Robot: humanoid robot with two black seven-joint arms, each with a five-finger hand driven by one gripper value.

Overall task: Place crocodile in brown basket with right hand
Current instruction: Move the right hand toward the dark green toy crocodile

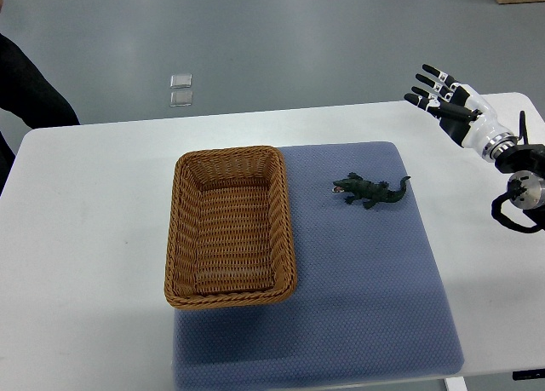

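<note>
A dark shape (30, 89), too cropped to identify, fills the picture's upper left edge, well to the left of the brown basket (286, 229) and beyond its far end. The white counter (85, 238) carries everything else. The basket is a rectangular wicker one standing upright, its long sides running away from the robot. Nearly all of it rests on a blue mat (366, 289). On the floor beyond the basket's far end, two small clear squares (180, 90) lie one just behind the other.

The crocodile (371, 190) lies on the mat to the right of the basket, level with its far half and apart from its rim. It is a dark green toy lying flat on its belly, with its open mouth towards the basket and its tail pointing away.

Further right, well apart from the crocodile, the right hand (464, 117) hovers above the counter's far right corner. Its black-tipped fingers (430, 89) are spread and released, grasping nothing, and they point back towards the basket's side.
</note>
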